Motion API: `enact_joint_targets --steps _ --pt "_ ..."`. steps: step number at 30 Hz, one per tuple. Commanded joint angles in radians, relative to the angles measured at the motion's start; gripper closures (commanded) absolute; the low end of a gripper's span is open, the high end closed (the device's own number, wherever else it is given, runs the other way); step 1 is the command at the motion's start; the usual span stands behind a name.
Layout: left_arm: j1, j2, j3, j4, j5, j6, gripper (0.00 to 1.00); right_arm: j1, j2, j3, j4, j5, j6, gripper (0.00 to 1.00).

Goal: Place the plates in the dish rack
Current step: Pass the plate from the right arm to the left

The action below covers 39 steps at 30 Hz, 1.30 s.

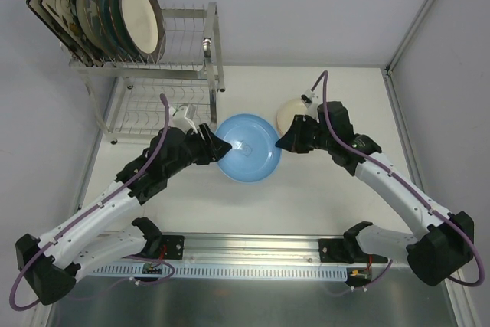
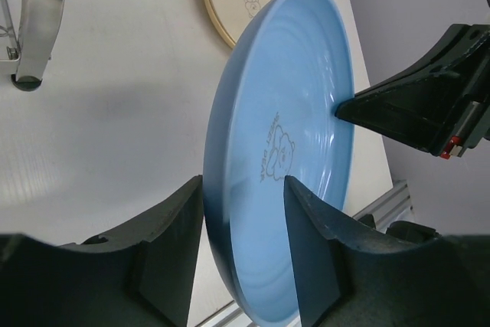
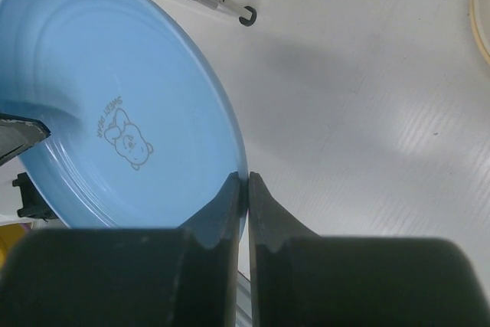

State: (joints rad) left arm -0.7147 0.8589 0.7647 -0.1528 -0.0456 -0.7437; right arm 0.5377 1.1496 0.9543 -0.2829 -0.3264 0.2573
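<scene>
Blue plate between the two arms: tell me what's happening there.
Both arms are on the light blue plate at mid-table. The right fingers are shut on one side of its rim. The left fingers stand either side of the opposite rim, apart and not visibly clamped. The dish rack at the back left holds several plates on its top tier. A pale yellow plate lies on the table beside the right arm.
</scene>
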Motion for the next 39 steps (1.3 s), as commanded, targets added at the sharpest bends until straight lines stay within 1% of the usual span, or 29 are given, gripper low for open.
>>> enact_joint_targets --steps 1,8,9,14,19,22,23,25,26,28,29,31,32,34,35,37,39 --pt "-0.008 -0.029 -0.004 0.048 0.015 -0.025 0.55 0.005 -0.044 0.000 0.077 -0.040 0.000 0.99" --pt "-0.009 -0.057 -0.022 0.053 0.023 -0.033 0.71 0.005 -0.048 -0.008 0.088 -0.053 -0.001 0.99" --pt "-0.009 -0.057 -0.022 0.052 0.024 -0.034 0.76 0.005 -0.050 -0.008 0.088 -0.054 -0.003 0.99" --pt "-0.009 -0.046 -0.016 0.053 0.035 -0.039 0.77 0.007 -0.059 -0.009 0.094 -0.063 -0.007 0.99" --pt "-0.009 -0.044 -0.008 0.052 0.027 -0.020 0.92 0.005 -0.067 -0.015 0.079 -0.053 -0.023 0.98" --pt "-0.009 -0.052 -0.001 0.053 0.006 0.006 1.00 0.007 -0.074 -0.015 0.056 -0.039 -0.038 0.87" --pt "-0.009 -0.054 0.002 0.052 0.001 0.013 1.00 0.005 -0.076 -0.015 0.045 -0.034 -0.043 0.78" --pt "-0.009 -0.060 0.013 0.052 -0.011 0.042 1.00 0.007 -0.086 -0.017 0.036 -0.028 -0.052 0.67" --pt "-0.011 -0.058 0.019 0.050 -0.020 0.056 1.00 0.007 -0.088 -0.017 0.027 -0.026 -0.059 0.55" --pt "-0.009 -0.057 0.031 0.052 -0.028 0.090 1.00 0.005 -0.102 -0.017 0.016 -0.020 -0.064 0.43" --pt "-0.009 -0.057 0.035 0.049 -0.037 0.099 1.00 0.007 -0.108 -0.015 0.008 -0.019 -0.070 0.35" --pt "-0.009 -0.052 0.051 0.047 -0.048 0.134 1.00 0.005 -0.125 -0.014 -0.002 -0.008 -0.073 0.28" --pt "-0.009 -0.052 0.057 0.047 -0.059 0.145 1.00 0.007 -0.132 -0.009 -0.013 0.000 -0.079 0.22" --pt "-0.009 -0.047 0.077 0.044 -0.071 0.184 1.00 0.007 -0.149 -0.002 -0.033 0.018 -0.082 0.18" --pt "-0.009 -0.049 0.087 0.041 -0.082 0.197 1.00 0.005 -0.157 0.009 -0.054 0.042 -0.085 0.13" --pt "-0.009 -0.047 0.114 0.038 -0.095 0.242 1.00 0.007 -0.183 0.012 -0.076 0.073 -0.098 0.10" --pt "-0.009 -0.049 0.137 0.035 -0.117 0.292 1.00 0.007 -0.206 0.014 -0.107 0.131 -0.111 0.04"
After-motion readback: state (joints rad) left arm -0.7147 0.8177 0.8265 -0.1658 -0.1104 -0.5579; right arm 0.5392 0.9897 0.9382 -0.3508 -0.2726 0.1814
